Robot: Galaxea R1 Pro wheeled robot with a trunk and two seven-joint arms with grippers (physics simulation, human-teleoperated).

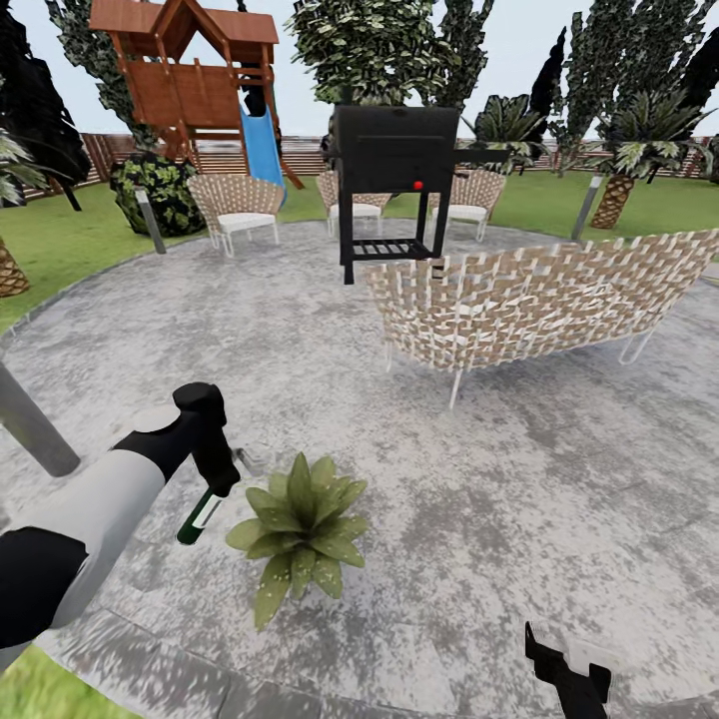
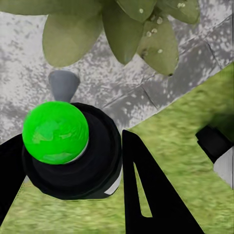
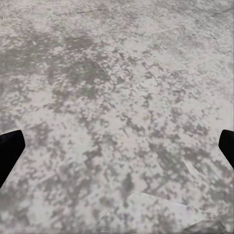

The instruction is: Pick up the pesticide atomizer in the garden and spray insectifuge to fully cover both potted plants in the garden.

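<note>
My left claw is clamped on the pesticide atomizer, long axis tilted, dark green end pointing down toward 7 o'clock, body sticking out below my fingers. Potted plant sits on the patio just at 3 o'clock of it. Right claw spread open over bare paving.

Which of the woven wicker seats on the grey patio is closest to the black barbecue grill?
The single wicker armchairs directly behind the black barbecue grill; the long woven wicker sofa sits further forward.
</note>
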